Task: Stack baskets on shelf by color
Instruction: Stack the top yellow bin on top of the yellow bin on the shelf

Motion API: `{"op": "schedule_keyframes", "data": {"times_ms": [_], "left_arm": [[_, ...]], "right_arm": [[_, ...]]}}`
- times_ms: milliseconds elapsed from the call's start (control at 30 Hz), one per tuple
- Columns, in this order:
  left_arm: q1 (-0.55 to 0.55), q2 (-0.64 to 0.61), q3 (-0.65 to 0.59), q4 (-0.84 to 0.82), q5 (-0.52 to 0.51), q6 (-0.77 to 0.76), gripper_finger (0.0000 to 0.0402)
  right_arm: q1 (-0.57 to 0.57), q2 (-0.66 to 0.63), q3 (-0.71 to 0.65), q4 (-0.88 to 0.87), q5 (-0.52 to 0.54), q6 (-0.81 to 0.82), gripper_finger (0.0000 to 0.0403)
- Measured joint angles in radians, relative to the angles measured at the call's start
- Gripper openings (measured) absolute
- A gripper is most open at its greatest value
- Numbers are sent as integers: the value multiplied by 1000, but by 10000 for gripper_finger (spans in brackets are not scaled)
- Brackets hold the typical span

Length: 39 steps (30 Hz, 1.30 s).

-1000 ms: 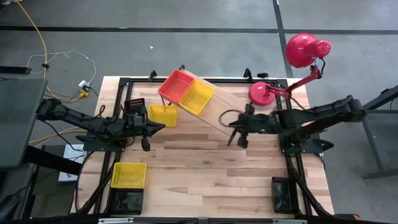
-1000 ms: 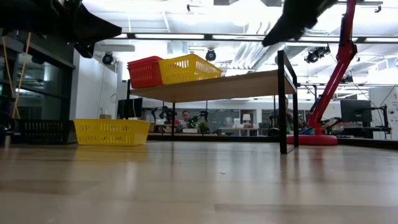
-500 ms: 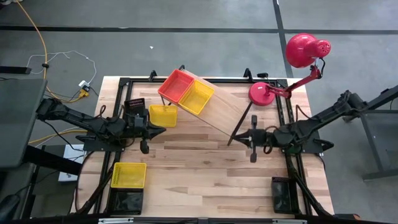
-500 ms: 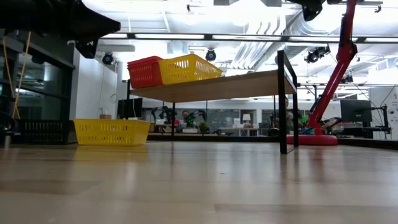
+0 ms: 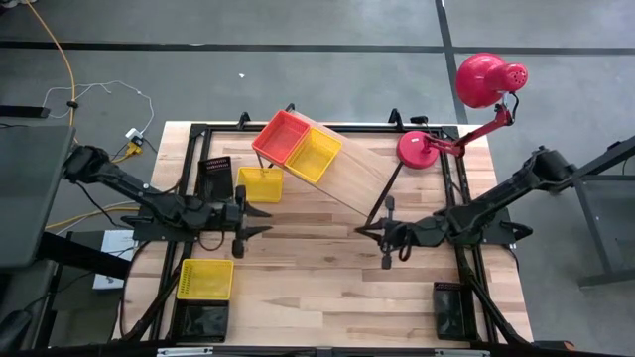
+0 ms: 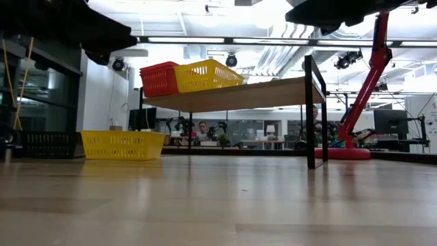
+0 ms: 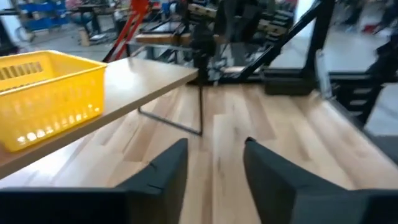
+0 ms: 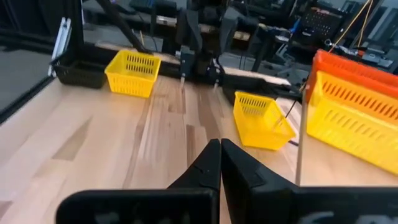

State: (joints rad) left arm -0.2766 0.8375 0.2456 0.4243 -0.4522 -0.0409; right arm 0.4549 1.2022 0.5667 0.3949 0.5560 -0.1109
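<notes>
On table left edge (image 5: 298,288): yellow basket (image 5: 205,279) over black basket (image 5: 201,319); left fingers (image 5: 241,216) parted, holding nothing, beside another yellow basket (image 5: 259,183); on angled shelf (image 5: 349,176), orange-red basket (image 5: 279,135) touching yellow one (image 5: 314,155); right fingers (image 5: 386,249) pressed shut, empty, near shelf's leg

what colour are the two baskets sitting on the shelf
One orange-red basket and one yellow basket, side by side on the shelf; clearest in the high view.
</notes>
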Motion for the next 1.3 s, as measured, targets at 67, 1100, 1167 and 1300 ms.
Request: {"op": "schedule_keyframes", "data": {"times_ms": [67,1100,1167,1300], "left_arm": [[-24,11,34,-81,-58,-15,170],[231,453,173,-739,-209,-313,221],[231,472,173,-739,-211,-292,219],[231,480,173,-734,-209,-287,195]], "right_arm": [[0,21,0,9,0,-1,0],[0,29,0,40,-6,-3,0],[0,29,0,40,-6,-3,0],[0,29,0,40,-6,-3,0]]}}
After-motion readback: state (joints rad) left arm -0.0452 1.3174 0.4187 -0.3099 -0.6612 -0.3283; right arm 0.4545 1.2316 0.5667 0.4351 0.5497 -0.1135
